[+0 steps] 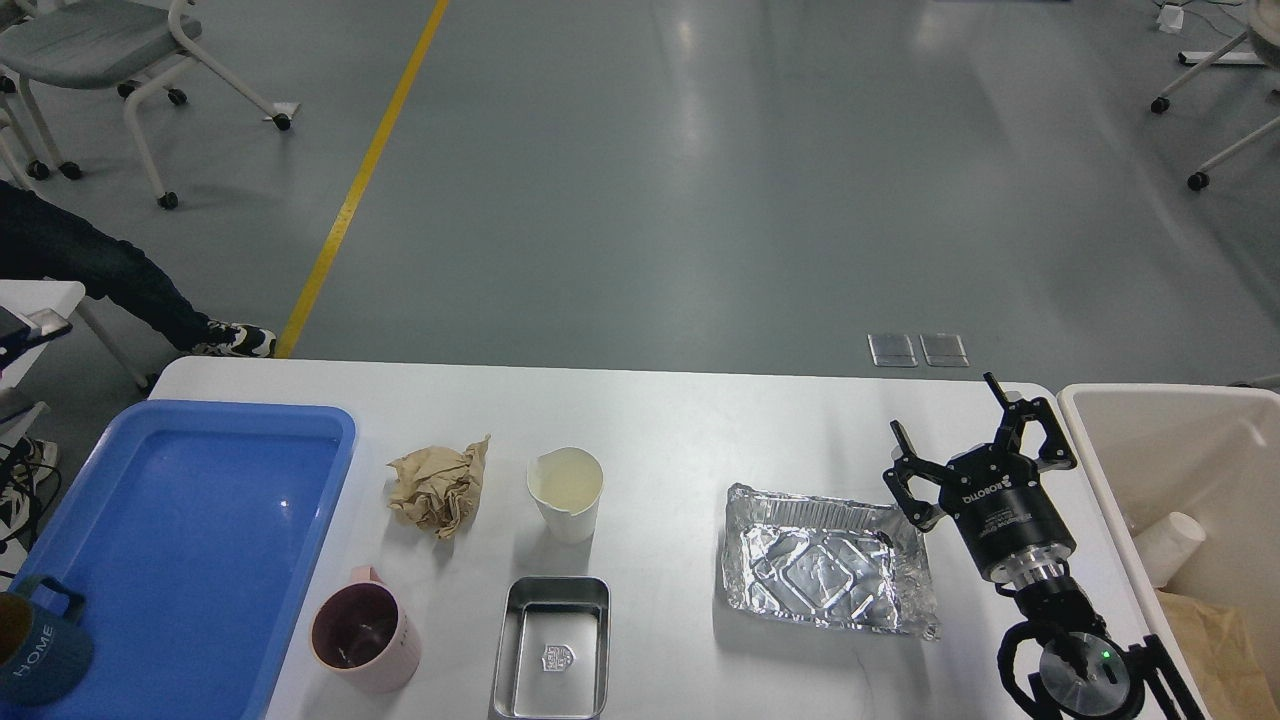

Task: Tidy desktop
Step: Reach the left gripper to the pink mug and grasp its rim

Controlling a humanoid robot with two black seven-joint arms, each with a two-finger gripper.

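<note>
The white desktop (680, 420) holds a crumpled brown paper ball (438, 487), a white paper cup (566, 492), a pink mug (362, 638), a steel rectangular tin (552, 648) and a crumpled foil tray (828, 570). My right gripper (945, 403) is open and empty, its fingers spread, just right of the foil tray's far right corner. My left gripper is partly in view at the left edge.
A blue tray (190, 540) lies on the table's left part, with a dark blue "HOME" mug (40, 650) at its near left corner. A beige bin (1190, 500) at the right edge holds a white cup (1170, 548) and brown paper. Chairs stand on the floor beyond.
</note>
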